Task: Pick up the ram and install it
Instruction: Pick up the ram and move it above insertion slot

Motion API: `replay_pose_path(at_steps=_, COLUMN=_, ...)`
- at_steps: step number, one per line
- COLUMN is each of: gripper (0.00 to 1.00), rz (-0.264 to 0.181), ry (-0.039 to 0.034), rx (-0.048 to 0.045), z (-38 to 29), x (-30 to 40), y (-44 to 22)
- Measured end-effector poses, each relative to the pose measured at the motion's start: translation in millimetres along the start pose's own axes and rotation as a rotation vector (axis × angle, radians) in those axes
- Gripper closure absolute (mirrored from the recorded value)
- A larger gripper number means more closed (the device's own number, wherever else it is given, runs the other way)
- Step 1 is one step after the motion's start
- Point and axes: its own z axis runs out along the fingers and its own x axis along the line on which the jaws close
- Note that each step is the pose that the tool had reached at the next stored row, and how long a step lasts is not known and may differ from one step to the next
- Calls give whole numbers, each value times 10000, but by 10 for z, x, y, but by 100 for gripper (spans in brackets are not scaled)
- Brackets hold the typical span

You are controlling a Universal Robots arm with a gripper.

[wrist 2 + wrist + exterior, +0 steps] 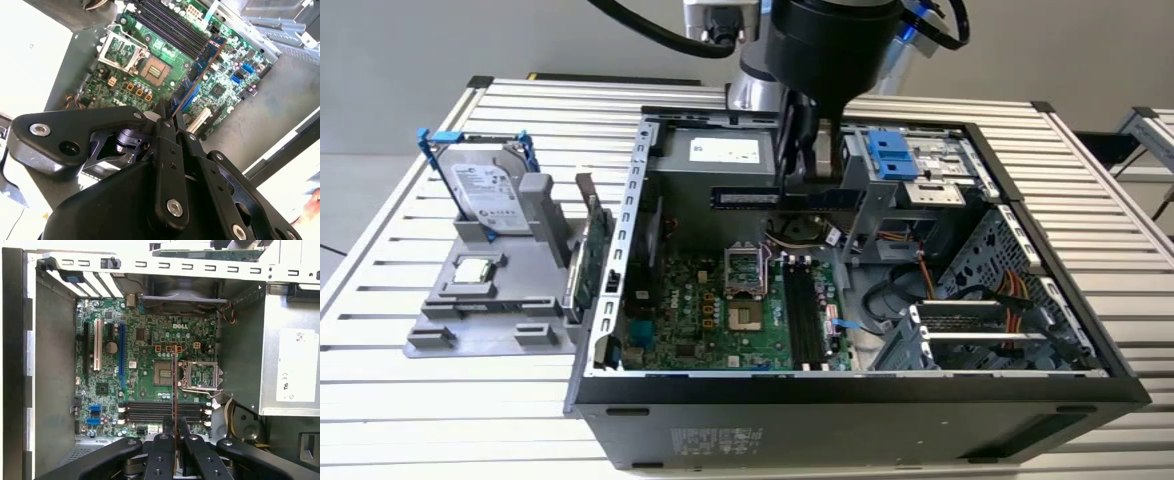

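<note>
The pincer (169,119) is clenched on the middle of the ram (200,67), which juts out from its fingertips, held above the motherboard (150,345).

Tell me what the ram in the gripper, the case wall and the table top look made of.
The ram, held in the gripper: blue matte circuit-board laminate, probably fibreglass, with black chips in the exterior view. The case wall: sheet metal, judging by its dull grey, flat surface. The table top: probably aluminium, pale ribbed slats with a soft sheen.
</note>
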Motion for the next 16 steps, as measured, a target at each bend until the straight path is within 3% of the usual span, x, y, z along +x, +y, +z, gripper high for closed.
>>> replay_pose_path(at_steps=3, gripper=100, rz=9, ry=1, rx=0, z=0, x=-29, y=-30)
replay_pose_path(at_steps=4, gripper=100, rz=29, ry=0, rx=1, z=0, x=-75, y=-94)
replay_pose_path(at_steps=16, gripper=100, rz=105, ry=0, rx=2, z=0, x=-149, y=-209)
